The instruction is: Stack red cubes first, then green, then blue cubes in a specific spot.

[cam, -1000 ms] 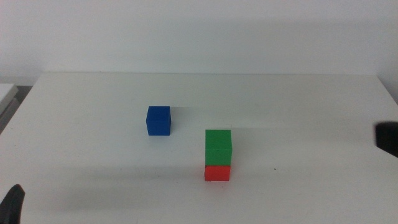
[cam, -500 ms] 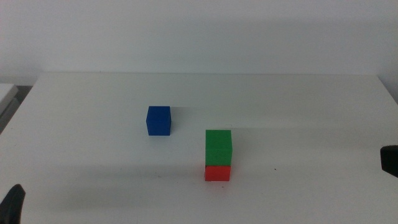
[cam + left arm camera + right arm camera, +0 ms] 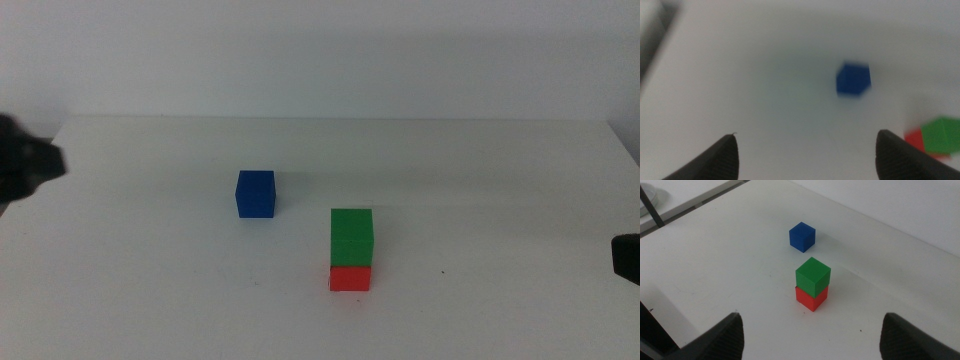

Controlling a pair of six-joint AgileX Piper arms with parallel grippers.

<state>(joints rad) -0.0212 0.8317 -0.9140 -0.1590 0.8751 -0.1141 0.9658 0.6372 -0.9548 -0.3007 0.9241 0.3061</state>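
A green cube (image 3: 351, 234) sits squarely on a red cube (image 3: 350, 278) near the middle of the white table. Whatever specific spot lies under that stack is hidden. The blue cube (image 3: 255, 193) stands alone, behind and to the left of the stack. My left gripper (image 3: 806, 134) is open and empty; it shows as a dark blur (image 3: 28, 165) at the left edge, well left of the blue cube (image 3: 853, 79). My right gripper (image 3: 811, 315) is open and empty, pulled back to the right edge (image 3: 627, 258), looking at the stack (image 3: 813, 275) and the blue cube (image 3: 802, 236).
The white table (image 3: 480, 170) ends at a far edge along a pale wall. A grey strip and a pale object (image 3: 652, 197) lie beyond the table's left side.
The left arm has swung up from the bottom left corner to the left edge, higher in the picture, and is blurred by motion. The right gripper shifted slightly at the right edge, then held still. Cubes unmoved.
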